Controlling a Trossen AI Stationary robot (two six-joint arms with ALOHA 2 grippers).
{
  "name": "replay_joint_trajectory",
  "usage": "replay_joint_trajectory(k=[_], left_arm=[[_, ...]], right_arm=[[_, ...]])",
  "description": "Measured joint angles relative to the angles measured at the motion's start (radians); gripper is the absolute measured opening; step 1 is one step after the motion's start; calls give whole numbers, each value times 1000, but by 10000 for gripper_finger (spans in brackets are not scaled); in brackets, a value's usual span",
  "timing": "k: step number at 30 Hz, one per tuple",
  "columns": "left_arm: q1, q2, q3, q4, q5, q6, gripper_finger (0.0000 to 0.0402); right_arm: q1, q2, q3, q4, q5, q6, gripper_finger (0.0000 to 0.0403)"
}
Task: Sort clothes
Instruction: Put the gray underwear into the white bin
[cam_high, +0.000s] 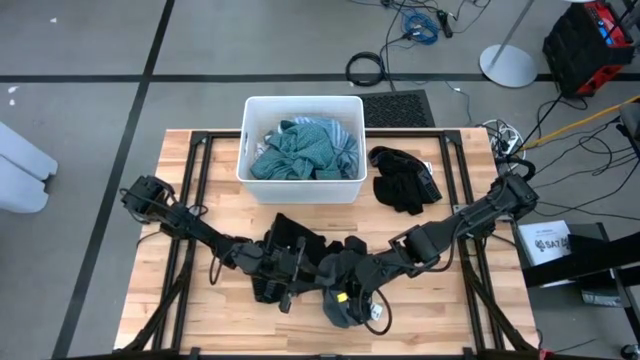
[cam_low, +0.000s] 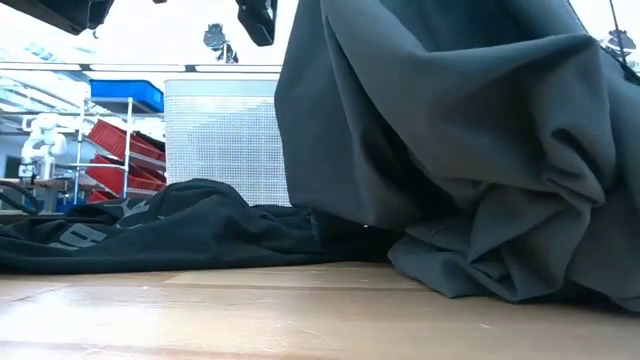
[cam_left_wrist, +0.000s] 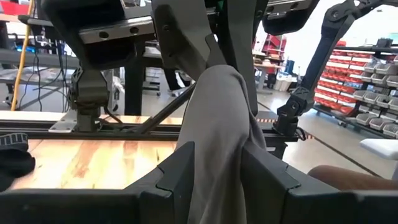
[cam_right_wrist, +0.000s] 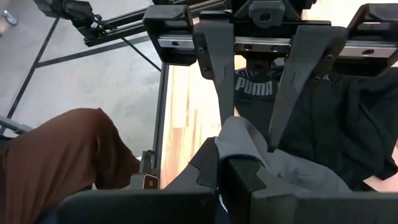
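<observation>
Hanging between the two arms at the near middle of the bench, the dark grey soft fabric garment (cam_high: 343, 285) was held at one bunched spot by both grippers at once: the left gripper (cam_left_wrist: 219, 163) had its jaws part-spread around a thick fold of it, and the right gripper (cam_right_wrist: 225, 165) had its jaws pressed together on a thin edge of the same cloth. Both grips sat almost touching, so neither arm was nearer; the cloth draped down from them onto the wood, with no clear long axis showing. Any move to a pile, I judged, would turn on the arms drawing apart or one letting go. A black fabric garment with white lettering (cam_right_wrist: 329, 118) lay flat beneath and just beside it. Farther back stood the white rectangular plastic bin (cam_high: 301, 190) holding teal and blue striped clothes (cam_high: 305, 152), with a crumpled black garment (cam_high: 402, 180) beside it. The low view showed the grey cloth's hem resting on the wooden bench (cam_low: 250, 315); only the wrist views showed the pinches.
</observation>
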Motion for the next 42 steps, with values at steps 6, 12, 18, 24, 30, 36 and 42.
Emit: replay_joint_trajectory(k=[6, 12, 18, 24, 30, 36, 42], left_arm=[[0, 0, 0, 0, 0, -10, 69], [0, 0, 3, 6, -3, 12, 7], [0, 0, 10, 10, -3, 28, 4], [0, 0, 10, 10, -20, 29, 2], [-7, -11, 11, 5, -26, 29, 1], [-19, -30, 11, -1, -27, 36, 1], [-19, -30, 11, -1, -28, 35, 1]], right_arm=[[0, 0, 0, 0, 3, -8, 3], [1, -2, 0, -40, -10, -8, 39], [2, -2, 0, -171, -107, 6, 93], [2, -32, 0, -294, -70, 66, 117], [104, -53, 0, -402, 37, 169, 118], [292, -22, -73, -402, 153, 371, 119], [360, 2, -217, -320, 342, 494, 119]])
